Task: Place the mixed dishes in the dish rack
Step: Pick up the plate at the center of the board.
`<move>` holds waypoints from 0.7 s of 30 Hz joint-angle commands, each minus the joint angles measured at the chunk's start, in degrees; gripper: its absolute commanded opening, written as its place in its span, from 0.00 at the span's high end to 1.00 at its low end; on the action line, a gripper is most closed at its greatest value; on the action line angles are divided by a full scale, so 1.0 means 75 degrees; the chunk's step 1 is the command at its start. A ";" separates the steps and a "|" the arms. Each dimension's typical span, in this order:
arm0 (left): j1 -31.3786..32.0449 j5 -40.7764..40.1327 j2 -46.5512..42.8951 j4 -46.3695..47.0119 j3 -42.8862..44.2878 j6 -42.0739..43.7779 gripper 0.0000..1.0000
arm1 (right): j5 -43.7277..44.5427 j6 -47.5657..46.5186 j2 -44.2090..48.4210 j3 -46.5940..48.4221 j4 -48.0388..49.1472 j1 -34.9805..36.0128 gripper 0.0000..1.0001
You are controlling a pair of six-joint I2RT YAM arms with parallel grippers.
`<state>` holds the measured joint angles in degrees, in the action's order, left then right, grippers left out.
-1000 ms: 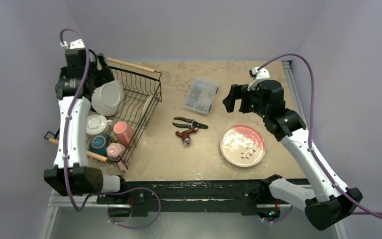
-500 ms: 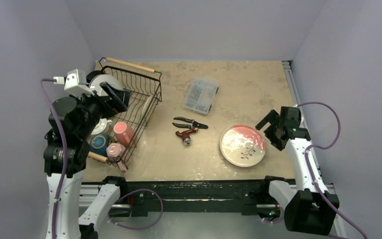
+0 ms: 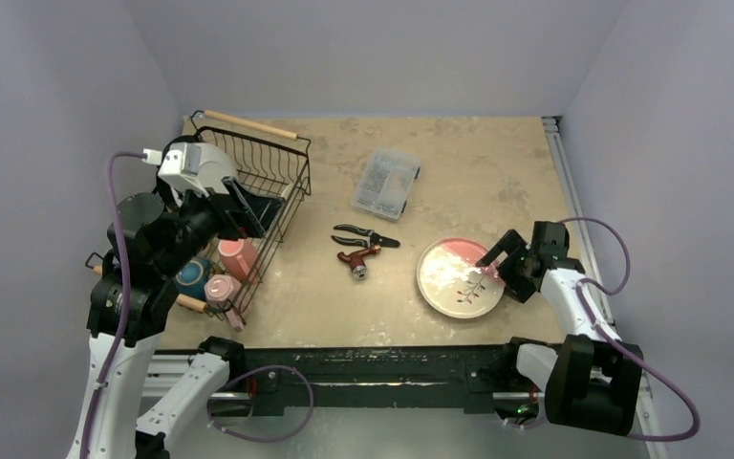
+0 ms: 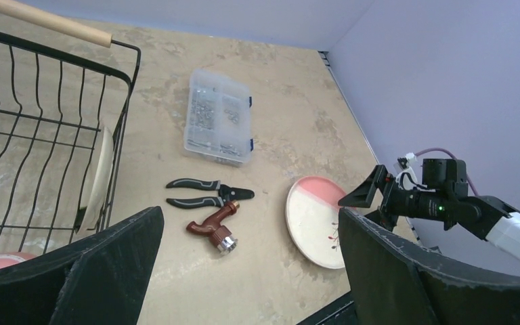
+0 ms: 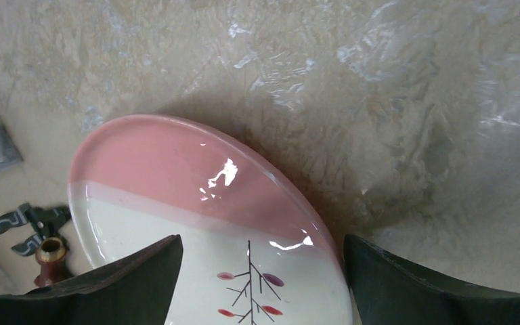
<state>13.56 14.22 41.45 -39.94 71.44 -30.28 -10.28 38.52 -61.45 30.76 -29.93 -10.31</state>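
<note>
Right end effector [image 3: 497, 272] open over plate [image 3: 451, 279] rim.

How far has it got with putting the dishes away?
Done: pink mugs and a pale plate already sit in the wire rack. In hand: the right tool, open, is at the rim of the pink-and-cream plate on the table, not gripping it yet. Still to do: that plate, the only dish outside the rack. The left tool is open and empty.
</note>
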 commanded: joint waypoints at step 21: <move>0.0983 0.1725 0.1562 0.0317 -0.0274 0.0388 0.00 | -0.1363 -0.0927 -0.1051 0.1268 -0.0908 0.0412 0.21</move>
<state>16.32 24.73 48.90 -38.09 69.47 -30.85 -17.78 34.11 -68.47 39.46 -32.49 -8.25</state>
